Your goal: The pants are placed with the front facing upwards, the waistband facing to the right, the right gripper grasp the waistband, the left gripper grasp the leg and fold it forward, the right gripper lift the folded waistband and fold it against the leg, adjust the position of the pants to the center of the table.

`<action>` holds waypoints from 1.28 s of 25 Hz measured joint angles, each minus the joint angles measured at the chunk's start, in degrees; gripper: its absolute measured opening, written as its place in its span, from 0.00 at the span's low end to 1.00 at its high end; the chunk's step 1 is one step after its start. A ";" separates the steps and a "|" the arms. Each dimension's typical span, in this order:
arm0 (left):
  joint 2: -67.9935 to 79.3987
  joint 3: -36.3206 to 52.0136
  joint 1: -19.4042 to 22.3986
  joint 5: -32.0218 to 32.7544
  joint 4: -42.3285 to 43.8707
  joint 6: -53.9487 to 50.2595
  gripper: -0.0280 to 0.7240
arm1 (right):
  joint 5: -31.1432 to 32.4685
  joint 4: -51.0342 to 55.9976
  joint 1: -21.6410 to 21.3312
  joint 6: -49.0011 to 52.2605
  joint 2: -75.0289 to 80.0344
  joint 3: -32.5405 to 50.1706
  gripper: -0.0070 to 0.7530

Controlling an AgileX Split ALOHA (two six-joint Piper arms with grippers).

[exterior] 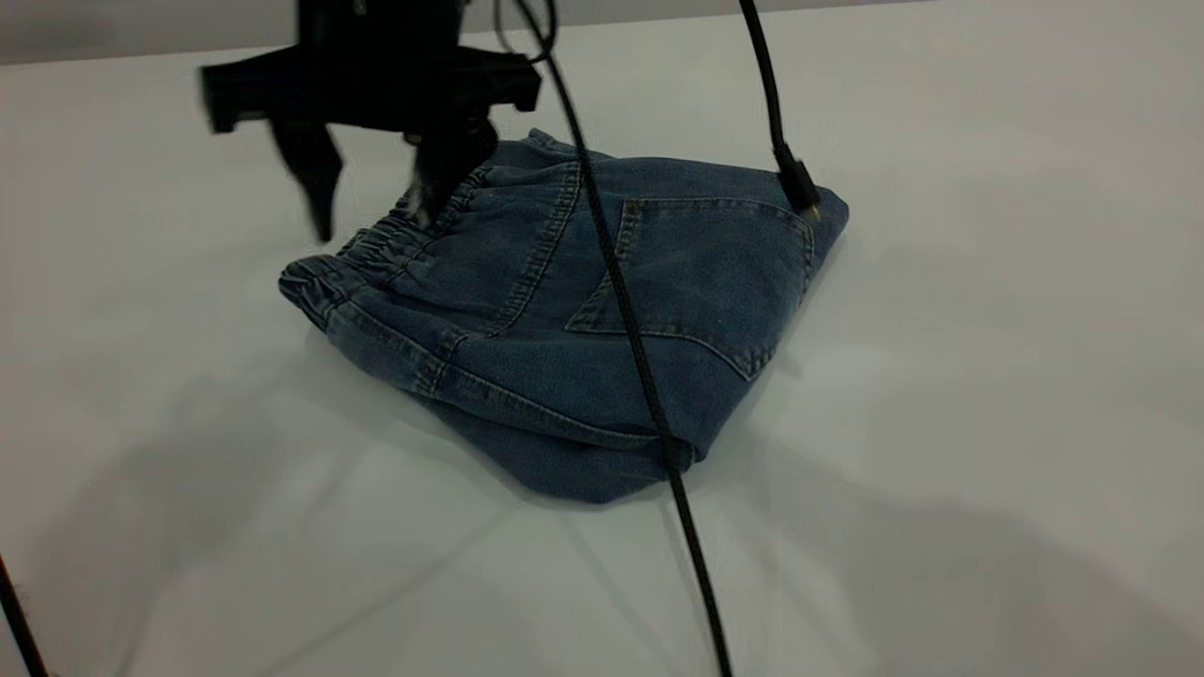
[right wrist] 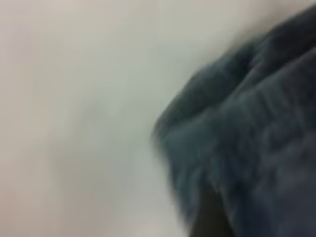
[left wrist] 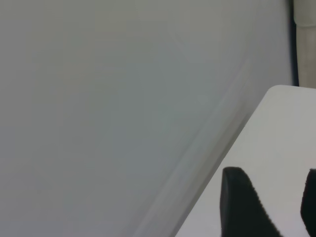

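We see the pants (exterior: 602, 310) folded into a compact bundle w/ back pocket (exterior: 705, 273) up, lying on the tabletop (exterior: 988, 423) nearer its far edge. The right claw (exterior: 372, 212) hangs over the waistband (exterior: 395, 240), released, fingers spread wide, both fingertips above the gathered band. The left claw (left wrist: 281, 212) is held high above the tabletop away from the pants, also released, nothing btw its fingers.

looks like a robot lab / test bench, not a home: wide plain white table (exterior: 988, 282) w/ only folded denim pants (exterior: 602, 310) as a test item, black cables (exterior: 649, 376) hanging across the view, and a black gripper (exterior: 372, 202) overhead.
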 joint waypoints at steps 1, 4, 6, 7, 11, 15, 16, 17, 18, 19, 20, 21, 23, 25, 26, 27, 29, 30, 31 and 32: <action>0.00 0.00 0.00 0.00 -0.02 0.05 0.44 | -2.02 0.00 -0.25 2.76 0.72 0.00 0.54; 0.00 0.00 0.00 0.05 -0.07 -0.01 0.44 | -5.66 -1.42 -0.61 8.34 2.92 0.00 0.54; 0.00 0.00 0.00 0.05 -0.20 -0.08 0.44 | -5.93 -3.10 -0.61 10.03 4.20 0.00 0.54; 0.00 0.00 0.00 0.05 -0.25 -0.08 0.44 | -5.57 -4.18 -0.50 10.15 4.71 0.00 0.54; 0.00 0.00 0.00 0.05 -0.25 -0.08 0.44 | -1.01 -5.10 -0.44 9.73 5.24 0.00 0.54; 0.00 0.00 0.00 0.05 -0.25 -0.18 0.44 | 3.46 -4.79 0.07 6.31 4.98 0.00 0.53; 0.00 0.00 0.00 0.12 -0.25 -0.18 0.44 | 4.58 -4.54 0.20 4.85 4.98 0.00 0.53; 0.00 0.00 0.00 0.12 -0.25 -0.19 0.44 | 5.41 -4.46 0.52 3.60 4.98 0.00 0.53; 0.00 0.00 0.00 0.12 -0.25 -0.24 0.44 | 6.56 -4.52 0.69 2.71 4.98 0.00 0.53; 0.00 0.00 0.00 0.12 -0.25 -0.24 0.44 | 7.92 -4.03 0.80 1.75 4.98 0.00 0.53; 0.00 0.00 0.00 0.12 -0.25 -0.24 0.44 | 9.15 -3.78 1.19 0.82 4.98 0.00 0.53; 0.00 0.00 0.00 0.12 -0.25 -0.24 0.44 | 10.11 -3.78 1.50 -0.12 4.98 0.00 0.53; 0.00 0.00 0.00 0.07 -0.25 -0.24 0.44 | 12.31 -3.34 2.40 -2.27 4.98 0.00 0.53; 0.00 0.00 0.00 0.07 -0.25 -0.24 0.44 | 15.02 -3.52 3.56 -4.76 4.98 0.00 0.52; 0.00 0.00 0.00 0.07 -0.25 -0.24 0.44 | 16.21 -3.88 3.94 -6.22 4.98 0.00 0.52; 0.00 0.00 0.00 0.07 -0.25 -0.24 0.44 | 16.86 -4.17 4.38 -7.57 5.03 0.00 0.51; 0.00 0.00 0.00 0.07 -0.25 -0.24 0.44 | 16.94 -5.58 4.72 -9.87 5.03 0.00 0.49; 0.00 0.00 0.00 0.07 -0.25 -0.24 0.44 | 16.94 -6.12 4.72 -10.96 4.95 0.00 0.49; 0.00 0.00 0.00 0.07 -0.25 -0.24 0.44 | 16.94 -6.60 4.72 -11.87 4.88 0.00 0.48; 0.00 0.00 0.00 0.07 -0.25 -0.24 0.44 | 16.94 -7.11 4.72 -12.66 4.83 0.00 0.47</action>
